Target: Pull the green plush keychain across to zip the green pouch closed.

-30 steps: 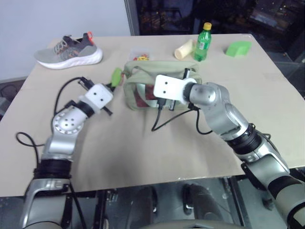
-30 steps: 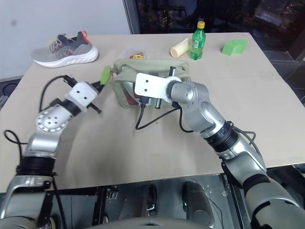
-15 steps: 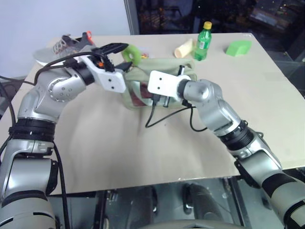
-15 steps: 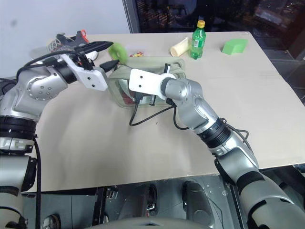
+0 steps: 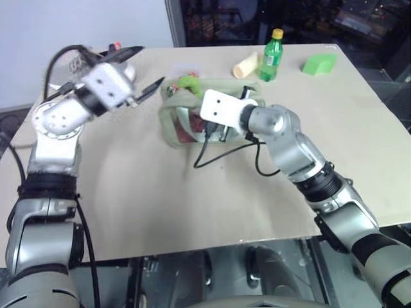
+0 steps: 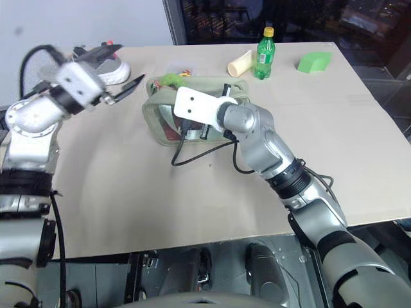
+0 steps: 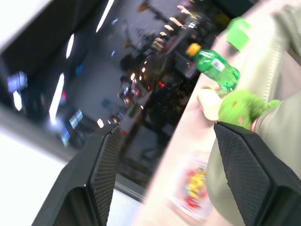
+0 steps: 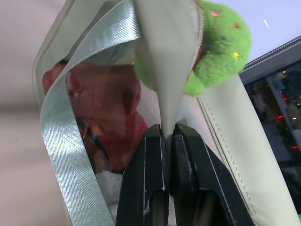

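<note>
Right wrist view: fuzzy lime keychain (image 8: 217,52), sage fabric pouch (image 8: 174,61).

The two eye views look from the robot's head, forward and down over the surface (image 5: 192,212), and they share almost the whole scene. The left wrist view looks level along its end effector (image 7: 164,160) toward the far green bottle (image 7: 216,69). The right wrist view is very near the green pouch (image 8: 164,61), a part the eye views also show.
</note>
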`<state>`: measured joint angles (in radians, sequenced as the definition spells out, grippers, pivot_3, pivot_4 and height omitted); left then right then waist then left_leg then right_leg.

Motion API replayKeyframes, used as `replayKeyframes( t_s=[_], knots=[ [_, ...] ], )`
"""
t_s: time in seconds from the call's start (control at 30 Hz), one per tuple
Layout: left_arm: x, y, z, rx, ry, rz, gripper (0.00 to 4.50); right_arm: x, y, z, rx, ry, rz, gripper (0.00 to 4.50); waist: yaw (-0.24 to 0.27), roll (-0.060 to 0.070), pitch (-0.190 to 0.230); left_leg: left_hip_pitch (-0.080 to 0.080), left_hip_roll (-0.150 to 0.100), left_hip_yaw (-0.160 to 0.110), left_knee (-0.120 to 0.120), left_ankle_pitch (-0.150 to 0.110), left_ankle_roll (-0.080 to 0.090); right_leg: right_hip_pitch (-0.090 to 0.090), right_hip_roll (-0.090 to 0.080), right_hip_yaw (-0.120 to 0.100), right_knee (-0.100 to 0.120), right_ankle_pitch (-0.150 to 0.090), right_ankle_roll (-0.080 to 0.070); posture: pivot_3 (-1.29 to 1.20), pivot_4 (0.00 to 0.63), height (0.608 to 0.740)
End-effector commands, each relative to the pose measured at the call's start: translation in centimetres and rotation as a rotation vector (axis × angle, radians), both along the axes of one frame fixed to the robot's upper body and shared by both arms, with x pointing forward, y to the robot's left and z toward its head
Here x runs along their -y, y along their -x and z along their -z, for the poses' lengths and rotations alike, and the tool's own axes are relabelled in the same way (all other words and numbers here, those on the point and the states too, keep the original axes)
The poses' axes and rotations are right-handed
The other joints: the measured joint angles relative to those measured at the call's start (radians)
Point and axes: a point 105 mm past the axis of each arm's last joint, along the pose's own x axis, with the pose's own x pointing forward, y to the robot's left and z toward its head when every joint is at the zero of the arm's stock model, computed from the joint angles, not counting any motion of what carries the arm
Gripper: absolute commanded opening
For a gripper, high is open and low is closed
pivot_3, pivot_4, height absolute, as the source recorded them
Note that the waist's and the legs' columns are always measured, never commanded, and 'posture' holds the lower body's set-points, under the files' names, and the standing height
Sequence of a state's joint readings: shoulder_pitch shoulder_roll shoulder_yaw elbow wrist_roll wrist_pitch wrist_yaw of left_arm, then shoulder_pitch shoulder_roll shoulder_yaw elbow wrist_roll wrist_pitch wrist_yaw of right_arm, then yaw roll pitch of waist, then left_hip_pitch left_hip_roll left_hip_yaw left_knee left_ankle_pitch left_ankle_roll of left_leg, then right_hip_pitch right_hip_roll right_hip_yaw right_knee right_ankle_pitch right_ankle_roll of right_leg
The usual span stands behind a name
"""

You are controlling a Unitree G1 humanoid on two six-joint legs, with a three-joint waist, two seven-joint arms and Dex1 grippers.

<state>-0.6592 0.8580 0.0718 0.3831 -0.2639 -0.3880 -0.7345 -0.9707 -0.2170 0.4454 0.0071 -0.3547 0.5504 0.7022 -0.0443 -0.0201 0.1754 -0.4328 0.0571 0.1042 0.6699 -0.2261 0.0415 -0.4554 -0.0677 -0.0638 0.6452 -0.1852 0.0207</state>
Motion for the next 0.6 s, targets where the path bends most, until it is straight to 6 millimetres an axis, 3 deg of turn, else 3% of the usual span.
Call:
replayKeyframes(
  t_s=[0.03, 0.13, 0.27, 0.4, 0.47, 0.6],
  knots=[
    [-1.1, 1.5, -0.1, -0.063, 0.174, 0.014, 3.30, 0.4, 0.5, -2.5, 0.035, -0.086, -0.016, 1.56, 0.004, 0.000, 0.000, 0.000, 0.000, 0.000, 0.000, 0.000, 0.000, 0.000, 0.000, 0.000, 0.000, 0.000, 0.000, 0.00, 0.150, 0.740],
    [-0.6, 3.0, 2.7, -0.214, 0.334, 0.077, 3.30, 0.9, 1.1, -3.7, 0.020, -0.161, -0.041, 3.08, 0.011, 0.000, 0.000, -0.001, 0.000, -0.002, 0.000, 0.000, 0.000, 0.001, -0.001, -0.001, -0.001, 0.000, 0.000, 0.00, 0.150, 0.740],
    [-0.1, 4.1, 4.5, -0.306, 0.402, 0.093, 3.30, 1.6, 2.5, -4.9, -0.015, -0.246, -0.113, 3.08, 0.018, 0.000, 0.000, -0.001, 0.000, -0.004, 0.000, 0.000, 0.000, 0.003, -0.002, -0.002, -0.001, 0.000, -0.001, 0.00, 0.150, 0.740],
    [0.0, 4.8, 6.2, -0.391, 0.458, 0.100, 3.30, 4.0, 5.3, -5.0, -0.120, -0.315, -0.201, 3.08, 0.030, 0.000, 0.000, 0.001, -0.001, -0.005, 0.000, -0.001, 0.002, 0.005, -0.001, -0.004, -0.002, 0.000, -0.001, 0.00, 0.150, 0.740],
    [0.0, 4.9, 6.6, -0.411, 0.469, 0.100, 3.30, 5.3, 7.3, -4.2, -0.183, -0.327, -0.270, 3.08, 0.032, 0.000, 0.000, 0.001, -0.001, -0.006, 0.000, -0.002, 0.002, 0.006, -0.001, -0.004, -0.002, 0.000, -0.001, 0.00, 0.150, 0.740],
    [0.1, 5.0, 7.4, -0.448, 0.466, 0.102, 3.30, 8.0, 10.8, -0.5, -0.386, -0.293, -0.311, 3.08, 0.038, -0.001, 0.000, 0.001, -0.001, -0.008, 0.000, -0.002, 0.003, 0.007, -0.002, -0.006, -0.004, 0.000, 0.000, 0.00, 0.150, 0.740]
  ],
)
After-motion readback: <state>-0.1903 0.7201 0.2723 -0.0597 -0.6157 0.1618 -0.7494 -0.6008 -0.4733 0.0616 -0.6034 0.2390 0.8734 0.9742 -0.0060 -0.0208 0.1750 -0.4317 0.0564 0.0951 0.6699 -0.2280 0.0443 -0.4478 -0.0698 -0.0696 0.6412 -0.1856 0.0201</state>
